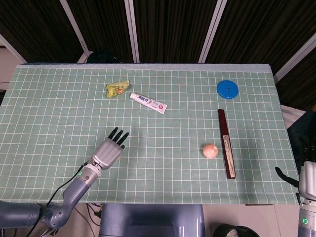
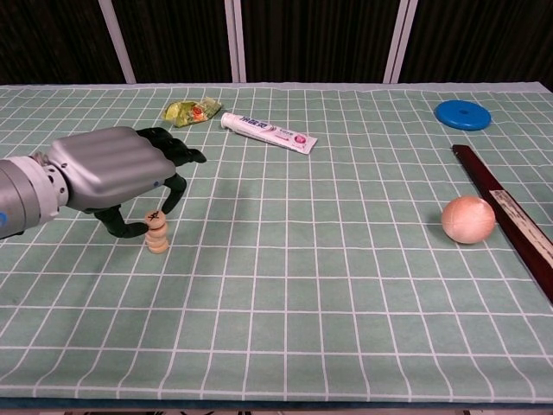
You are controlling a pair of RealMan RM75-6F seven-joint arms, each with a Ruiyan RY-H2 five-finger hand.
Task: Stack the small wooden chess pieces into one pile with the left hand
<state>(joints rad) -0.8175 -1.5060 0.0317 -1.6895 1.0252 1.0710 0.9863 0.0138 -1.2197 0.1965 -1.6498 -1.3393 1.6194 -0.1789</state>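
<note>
- The left robot hand hangs over the tabletop, its dark fingers loosely curled. Whether its thumb touches the top piece I cannot tell.
- Just right of it, the pile of chess pieces stands upright and narrow.
- Any sideways brush from the thumb as it withdraws could topple the pile.
- The right robot hand is raised at the right edge; its pose is unclear.
</note>
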